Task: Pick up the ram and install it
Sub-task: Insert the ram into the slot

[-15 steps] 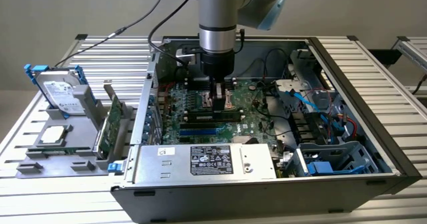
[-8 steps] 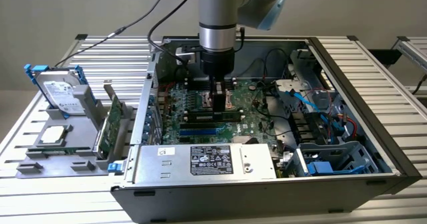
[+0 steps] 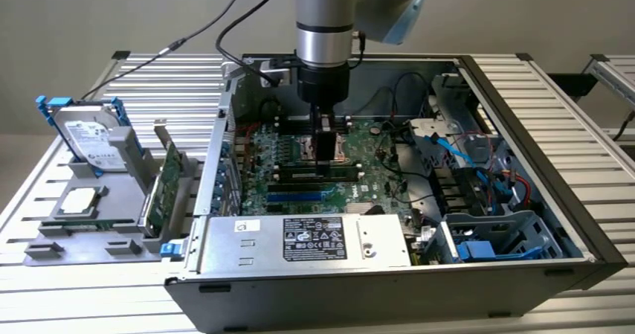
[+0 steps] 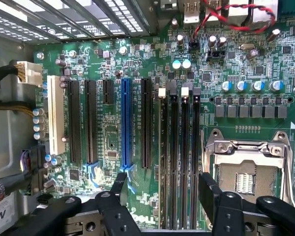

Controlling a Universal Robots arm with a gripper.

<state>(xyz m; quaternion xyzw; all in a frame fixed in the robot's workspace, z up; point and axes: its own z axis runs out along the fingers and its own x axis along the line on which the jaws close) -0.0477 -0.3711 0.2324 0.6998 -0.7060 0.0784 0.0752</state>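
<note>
My gripper (image 3: 326,161) hangs straight down inside the open computer case (image 3: 555,200), low over the motherboard's memory slots (image 4: 179,147). In the wrist view its two black fingers (image 4: 209,189) stand wide apart, open, with nothing between them, one on each side of the slot group. The ram (image 3: 317,175), a narrow green stick with black chips, appears to stand on edge in one of the slots just under the fingers. From above, I cannot tell which of the slots holds it.
The bare CPU socket (image 4: 246,172) lies beside the slots, and a blue expansion slot (image 4: 126,123) on the other side. The power supply (image 3: 308,241) fills the left half of the case front. On the exterior view's left, a grey holder carries a large green card (image 3: 163,185), a hard drive (image 3: 89,137) and a processor (image 3: 79,200).
</note>
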